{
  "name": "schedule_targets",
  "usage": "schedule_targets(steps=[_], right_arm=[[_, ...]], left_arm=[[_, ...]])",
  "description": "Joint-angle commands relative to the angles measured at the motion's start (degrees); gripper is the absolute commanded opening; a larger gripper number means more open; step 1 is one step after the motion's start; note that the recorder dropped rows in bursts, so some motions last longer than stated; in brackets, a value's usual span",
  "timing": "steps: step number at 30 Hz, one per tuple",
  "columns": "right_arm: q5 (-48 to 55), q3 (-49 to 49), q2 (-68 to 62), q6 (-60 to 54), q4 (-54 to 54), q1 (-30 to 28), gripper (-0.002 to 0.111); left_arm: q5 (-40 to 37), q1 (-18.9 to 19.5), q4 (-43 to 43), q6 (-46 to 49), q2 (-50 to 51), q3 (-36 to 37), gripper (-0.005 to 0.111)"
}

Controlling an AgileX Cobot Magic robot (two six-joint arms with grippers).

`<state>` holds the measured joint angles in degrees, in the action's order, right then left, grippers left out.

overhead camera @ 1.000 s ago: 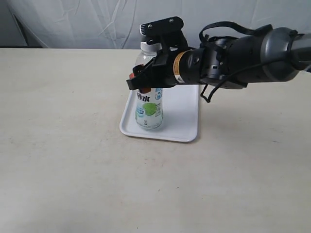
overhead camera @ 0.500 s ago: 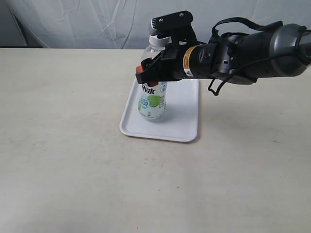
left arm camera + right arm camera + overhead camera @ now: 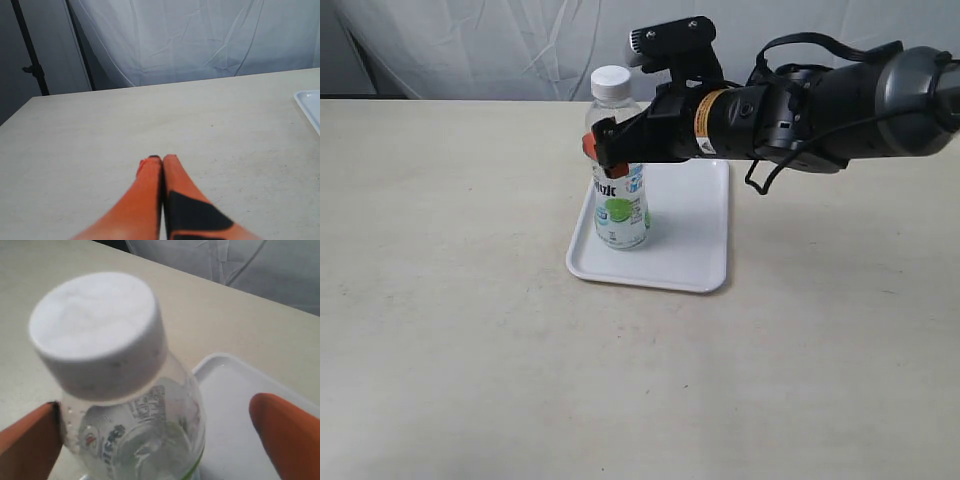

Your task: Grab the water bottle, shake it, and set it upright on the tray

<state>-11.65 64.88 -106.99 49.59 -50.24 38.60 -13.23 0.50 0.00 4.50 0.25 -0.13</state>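
The water bottle [image 3: 618, 195], clear with a white cap and a green circle on its label, stands upright on the left part of the white tray [image 3: 692, 235]. My right gripper [image 3: 608, 148] is open around the bottle's upper body, below the cap. In the right wrist view the bottle [image 3: 145, 435] sits between the orange fingers [image 3: 285, 432]: one touches it or nearly so, the other stands clear with tray [image 3: 230, 405] showing in the gap. My left gripper [image 3: 162, 159] is shut on nothing, high over bare table, far from the bottle.
A corner of the tray [image 3: 310, 102] shows at the edge of the left wrist view. The beige table [image 3: 470, 330] stretches around the tray, and a white curtain [image 3: 500, 45] hangs behind it. The left arm is out of the exterior view.
The right gripper has opened its fingers and shifted left. The bottle moved left with it, now stands on the tray on its own, and its cap shows clear of the gripper.
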Motion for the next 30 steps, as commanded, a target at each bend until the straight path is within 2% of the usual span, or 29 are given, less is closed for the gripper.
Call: schedule_targets(steps=[1, 5, 7, 8, 9, 10, 11, 12, 15, 17, 23, 26, 30], right_arm=[[-0.3, 0.2, 3.8, -0.7, 0.2, -0.3, 0.104], [-0.1, 0.7, 14.7, -2.1, -0.7, -0.3, 0.104], [3.8, 0.7, 20.1, -2.4, -1.2, -0.2, 0.101], [9.3, 0.7, 22.9, -2.4, -1.8, -0.2, 0.089], [13.8, 0.7, 24.7, -2.4, -1.8, -0.2, 0.072], [19.3, 0.5, 26.2, -2.4, -1.4, -0.2, 0.048], [24.3, 0.5, 27.5, -2.4, 0.8, -0.2, 0.017], [29.1, 0.5, 28.5, -2.2, 4.1, -0.2, 0.000], [37.4, 0.5, 29.6, -2.2, 12.1, -0.2, 0.003], [37.5, 0.0, 29.5, -2.5, 15.3, 0.1, 0.003], [33.0, -0.6, 29.5, -3.7, 14.6, 2.2, 0.003], [37.3, -0.6, 29.5, -3.6, 15.5, 2.2, 0.003], [37.8, -0.6, 29.5, -3.6, 15.5, 2.2, 0.003]], left_arm=[[0.0, 0.0, 0.0, 0.2, -0.2, 0.1, 0.000], [0.0, 0.0, 0.0, 0.2, -0.2, 0.1, 0.000], [0.0, 0.0, 0.0, 0.2, -0.2, 0.1, 0.000], [0.0, 0.0, 0.0, 0.2, -0.2, 0.1, 0.000], [0.0, 0.0, 0.0, 0.2, -0.2, 0.1, 0.000], [0.0, 0.0, 0.0, 0.2, -0.2, 0.1, 0.000], [0.0, 0.0, 0.0, 0.2, -0.2, 0.1, 0.000], [0.0, 0.0, 0.0, 0.2, -0.2, 0.1, 0.000], [0.0, 0.0, 0.0, 0.2, -0.2, 0.1, 0.000], [0.0, 0.0, 0.0, 0.2, -0.2, 0.1, 0.000], [0.0, 0.0, 0.0, 0.2, -0.2, 0.1, 0.000], [0.0, 0.0, 0.0, 0.2, -0.2, 0.1, 0.000], [0.0, 0.0, 0.0, 0.2, -0.2, 0.1, 0.000]])
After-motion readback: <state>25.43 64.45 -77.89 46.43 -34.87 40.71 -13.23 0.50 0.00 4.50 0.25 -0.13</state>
